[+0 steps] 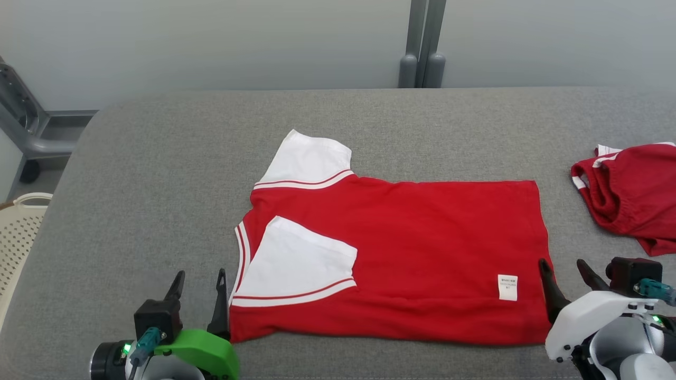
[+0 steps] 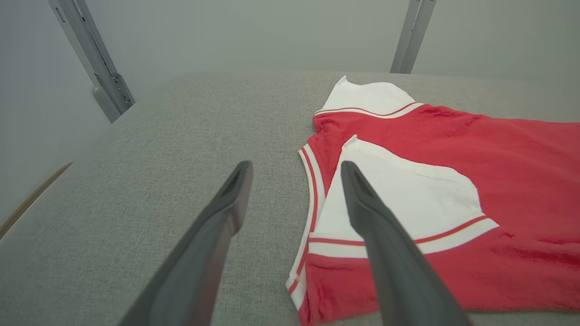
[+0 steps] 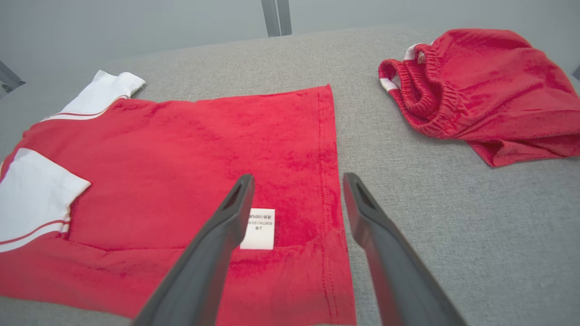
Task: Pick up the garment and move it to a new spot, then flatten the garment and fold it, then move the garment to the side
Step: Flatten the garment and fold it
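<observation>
**Desk:** What does the frame show?

**Photographer:** The left gripper (image 1: 200, 274) and right gripper (image 1: 561, 264), both spread wide and holding nothing, are poised at the near edge of a red-and-white garment (image 1: 422, 237) on a grey padded table (image 1: 158, 174).

**Desk:** Where does the garment lie?

**Photographer:** Flat, mid-table, with the collar toward the robot's left and the hem toward its right. The near sleeve (image 1: 301, 264) is folded in over the red body. The far sleeve (image 1: 309, 158) juts out flat.

**Desk:** Why are the grippers out at the ends?

**Photographer:** The left sits just beside the collar-end corner. The right straddles the hem corner near the white label (image 1: 507, 287). By my reading, that placement lets both arms take the near long edge together and carry a fold across evenly.

**Desk:** And the red heap on the right?

**Photographer:** That's a second garment (image 1: 628, 195), crumpled (shorts, judging by the elastic waistband), well apart from the first. It seems parked there so the folding has room.
</observation>
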{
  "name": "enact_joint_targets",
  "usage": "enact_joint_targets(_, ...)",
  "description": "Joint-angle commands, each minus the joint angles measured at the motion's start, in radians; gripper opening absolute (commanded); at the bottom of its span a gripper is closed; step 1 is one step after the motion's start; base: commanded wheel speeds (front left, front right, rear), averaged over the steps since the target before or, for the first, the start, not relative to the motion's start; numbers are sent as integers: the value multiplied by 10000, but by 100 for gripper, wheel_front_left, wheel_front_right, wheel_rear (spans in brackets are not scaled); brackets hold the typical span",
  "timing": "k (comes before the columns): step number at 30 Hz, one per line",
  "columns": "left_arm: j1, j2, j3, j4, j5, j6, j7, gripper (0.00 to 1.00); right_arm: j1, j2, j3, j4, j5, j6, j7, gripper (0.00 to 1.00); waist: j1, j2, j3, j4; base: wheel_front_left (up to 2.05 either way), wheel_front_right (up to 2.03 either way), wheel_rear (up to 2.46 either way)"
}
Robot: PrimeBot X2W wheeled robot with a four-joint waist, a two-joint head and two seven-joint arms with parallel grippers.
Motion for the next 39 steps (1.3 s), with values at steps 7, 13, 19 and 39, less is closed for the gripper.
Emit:
enact_joint_targets(7,246,-382,1211,-1011,1060,-226,-82,100,-261,-14,924,82,293,-17,-2131,100,0,0,-469,237,0,0,0)
enact_joint_targets(13,849,-1051,2600,-1584,1404,-477,-86,100,-419,-10,1307,415,721,-17,-3032,100,0,0,-791,393,0,0,0)
enact_joint_targets(19,1342,-1561,3363,-1713,1815,-1160,-88,100,-419,-8,1710,749,499,-17,-3542,100,0,0,-1038,507,0,0,0)
enact_joint_targets(39,1781,-1976,3511,-647,3263,-3182,-88,100,-122,-12,2003,1379,271,-17,-3919,100,0,0,-1170,507,0,0,0)
